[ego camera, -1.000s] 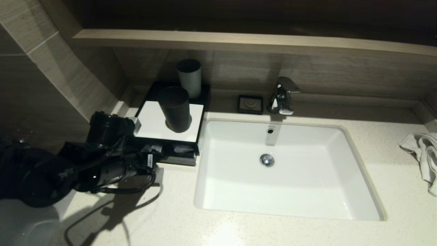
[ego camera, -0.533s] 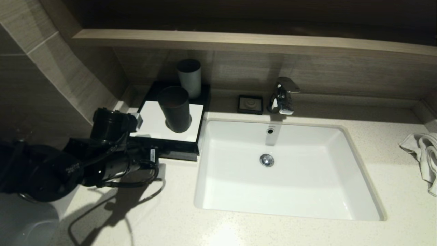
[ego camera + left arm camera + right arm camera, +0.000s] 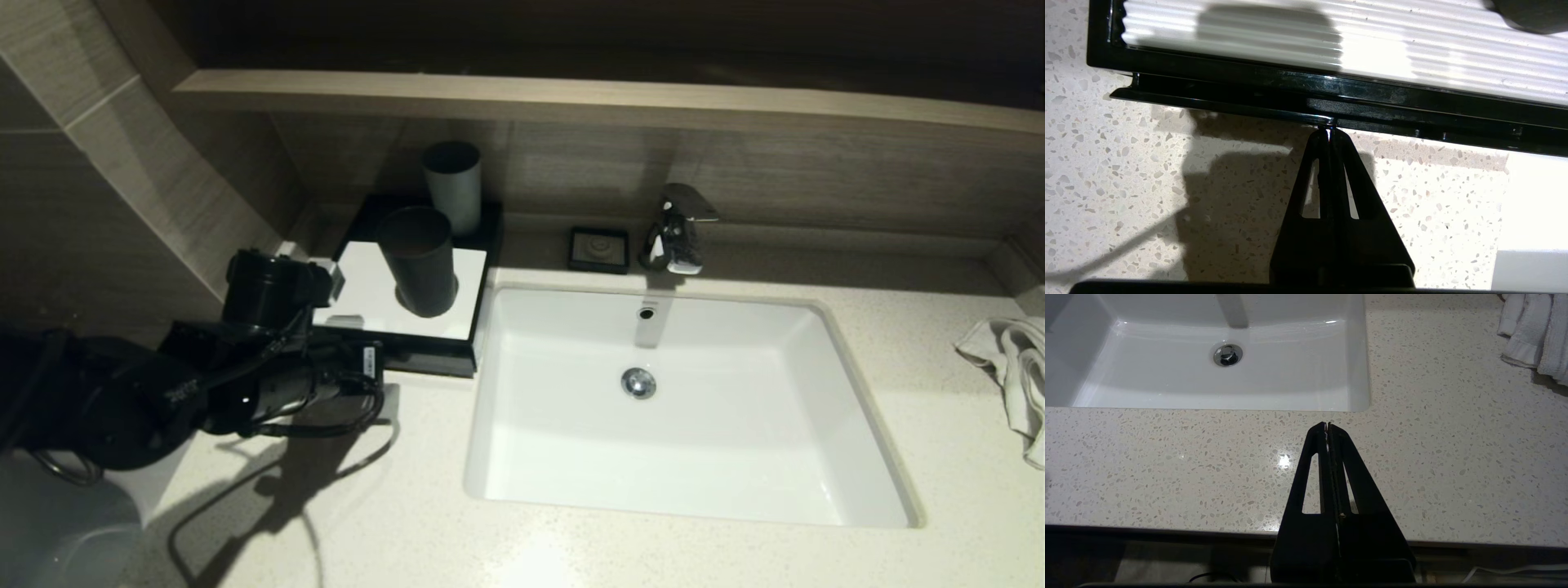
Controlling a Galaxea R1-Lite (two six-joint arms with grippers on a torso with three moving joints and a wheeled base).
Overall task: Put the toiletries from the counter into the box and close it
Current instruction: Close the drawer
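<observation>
The black box (image 3: 431, 360) with its white top panel stands at the back left of the speckled counter (image 3: 392, 506). Its front drawer is pushed in almost flush. In the left wrist view a narrow step of the drawer front (image 3: 1216, 107) still shows below the box top (image 3: 1257, 41). My left gripper (image 3: 380, 363) is shut and empty, and its tips (image 3: 1329, 130) touch the drawer's front edge. The toiletries are hidden. My right gripper (image 3: 1327, 425) is shut and empty, well above the counter's front edge (image 3: 1167, 465), out of the head view.
A black cup (image 3: 418, 260) stands on the box top, with a grey cup (image 3: 453, 184) behind it. The white sink (image 3: 504, 384) lies right of the box. A soap dish (image 3: 599, 249) and a faucet (image 3: 674, 229) are at the back. A towel (image 3: 1016, 367) lies far right.
My left gripper has moved forward against the drawer. The drawer has slid in, and the sachets seen inside it a second ago are now covered.
</observation>
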